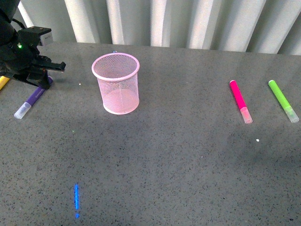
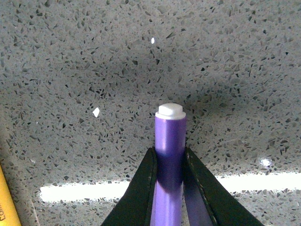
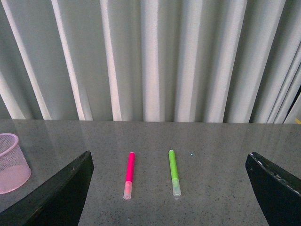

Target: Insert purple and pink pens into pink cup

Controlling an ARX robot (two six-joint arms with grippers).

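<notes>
The purple pen [image 1: 31, 100] lies at the table's far left, pale cap toward the front. My left gripper [image 1: 41, 80] is shut on its far end; in the left wrist view the two black fingers [image 2: 143, 188] pinch the purple barrel [image 2: 169, 155] just below its white end plug. The pink cup [image 1: 117, 84] stands upright to the right of that gripper, and its edge shows in the right wrist view too [image 3: 10, 162]. The pink pen [image 1: 240, 100] lies on the right part of the table. My right gripper [image 3: 169, 188] is open, well back from the pink pen [image 3: 128, 175].
A lime-green marker [image 1: 282, 100] lies right of the pink pen, also seen from the right wrist [image 3: 174, 172]. A yellow marker [image 1: 3, 83] pokes out at the left edge beside my left gripper. Pale curtains [image 1: 178, 21] hang behind the grey speckled table [image 1: 178, 160].
</notes>
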